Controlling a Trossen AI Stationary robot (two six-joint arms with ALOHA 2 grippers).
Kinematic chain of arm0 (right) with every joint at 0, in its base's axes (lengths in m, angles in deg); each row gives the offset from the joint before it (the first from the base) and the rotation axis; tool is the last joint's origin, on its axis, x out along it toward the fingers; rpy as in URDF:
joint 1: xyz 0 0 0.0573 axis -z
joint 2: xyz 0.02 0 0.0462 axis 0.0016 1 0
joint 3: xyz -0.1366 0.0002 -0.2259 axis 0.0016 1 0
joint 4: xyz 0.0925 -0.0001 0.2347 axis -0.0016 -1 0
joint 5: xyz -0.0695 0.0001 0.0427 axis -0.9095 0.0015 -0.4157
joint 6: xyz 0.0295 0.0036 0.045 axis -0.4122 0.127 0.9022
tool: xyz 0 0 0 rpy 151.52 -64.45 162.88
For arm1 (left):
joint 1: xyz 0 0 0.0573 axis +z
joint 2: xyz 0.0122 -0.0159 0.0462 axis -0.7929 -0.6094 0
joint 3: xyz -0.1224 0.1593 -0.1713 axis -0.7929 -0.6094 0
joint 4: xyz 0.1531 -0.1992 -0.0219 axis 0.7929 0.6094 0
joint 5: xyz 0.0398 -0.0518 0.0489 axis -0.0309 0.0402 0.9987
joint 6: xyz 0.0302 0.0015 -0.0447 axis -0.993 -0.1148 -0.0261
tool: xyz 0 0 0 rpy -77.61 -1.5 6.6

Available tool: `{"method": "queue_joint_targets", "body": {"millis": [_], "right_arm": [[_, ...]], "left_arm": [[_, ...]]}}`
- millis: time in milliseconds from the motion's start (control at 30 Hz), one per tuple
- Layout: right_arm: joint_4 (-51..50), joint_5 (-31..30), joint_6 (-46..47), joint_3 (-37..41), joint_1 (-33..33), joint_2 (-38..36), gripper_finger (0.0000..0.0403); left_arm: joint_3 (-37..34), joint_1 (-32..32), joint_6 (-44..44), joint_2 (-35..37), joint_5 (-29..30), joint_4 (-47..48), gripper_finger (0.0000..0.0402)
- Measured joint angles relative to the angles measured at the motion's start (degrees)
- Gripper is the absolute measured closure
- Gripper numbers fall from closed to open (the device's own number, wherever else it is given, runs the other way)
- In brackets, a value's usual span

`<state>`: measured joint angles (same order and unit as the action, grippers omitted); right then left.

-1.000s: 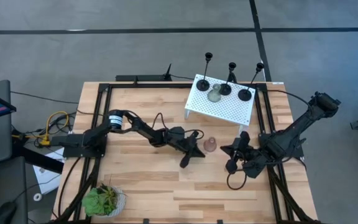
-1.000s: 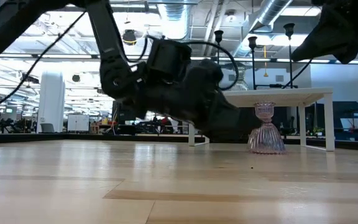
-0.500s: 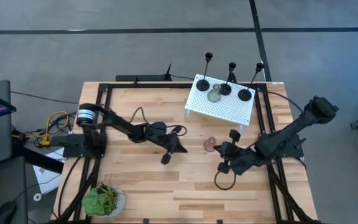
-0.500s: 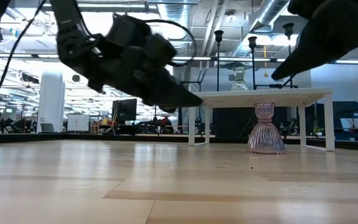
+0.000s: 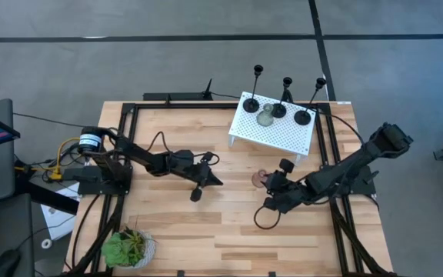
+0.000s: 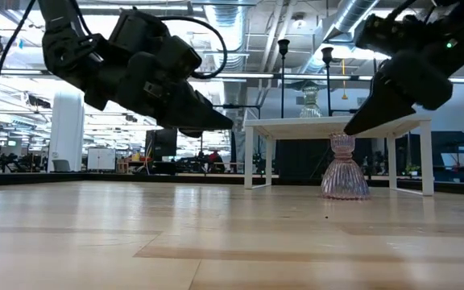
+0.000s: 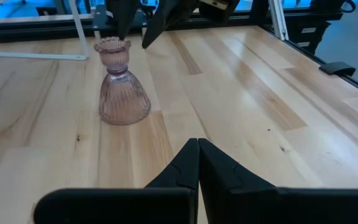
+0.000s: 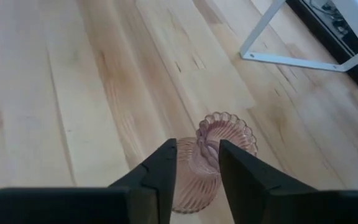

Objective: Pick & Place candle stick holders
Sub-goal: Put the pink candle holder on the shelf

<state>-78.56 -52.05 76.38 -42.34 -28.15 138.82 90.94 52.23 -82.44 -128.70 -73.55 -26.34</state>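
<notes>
A pinkish ribbed squat candle stick holder stands upright on its wide base on the wooden table. My right gripper is open just above and beside its scalloped top, slanting down from the table's right, touching nothing. My left gripper is shut and empty, raised off the table to the holder's left. Three tall thin black holders and a grey-green squat one stand on the white perforated stand.
The white stand stands on thin legs just beyond the pink holder at the table's far right. A small green potted plant sits at the near left corner. Black frame rails run along the table's sides.
My left gripper has risen from the table beside the pink holder and drawn back toward the table's left edge, staying shut. My right gripper has come in toward the left and down to just above the holder's top. The holder has stayed upright in place.
</notes>
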Motion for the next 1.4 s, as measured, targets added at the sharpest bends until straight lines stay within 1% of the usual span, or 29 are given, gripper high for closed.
{"method": "queue_joint_targets", "body": {"millis": [167, 300, 633, 1067, 1200, 1400], "right_arm": [[0.3, 0.0, 0.0, -0.1, 1.1, 1.5, 0.0278], [0.7, 0.0, 0.0, -0.2, 1.8, 2.4, 0.0274], [0.6, 0.6, 0.0, -0.2, 2.0, 2.7, 0.0293], [0.5, 4.5, 0.6, -0.2, 4.7, 2.7, 0.0294], [0.3, 7.1, 0.8, -0.3, 6.0, 2.6, 0.0294], [-0.3, 7.1, 1.0, -0.3, 6.1, 2.6, 0.0294]], "left_arm": [[-0.1, 0.0, 0.0, 0.2, 0.0, 0.0, 0.0398], [-0.1, 0.0, 0.0, 0.2, 0.0, 0.0, 0.0398], [-0.1, 0.0, 0.3, 0.2, 0.0, 0.0, 0.0398], [-0.1, 0.0, 0.3, 0.2, 0.0, 0.0, 0.0398], [-0.1, 0.0, 0.3, 0.2, 0.0, 0.0, 0.0398], [-0.1, 0.0, 0.3, 0.2, 0.0, 0.0, 0.0398]]}}
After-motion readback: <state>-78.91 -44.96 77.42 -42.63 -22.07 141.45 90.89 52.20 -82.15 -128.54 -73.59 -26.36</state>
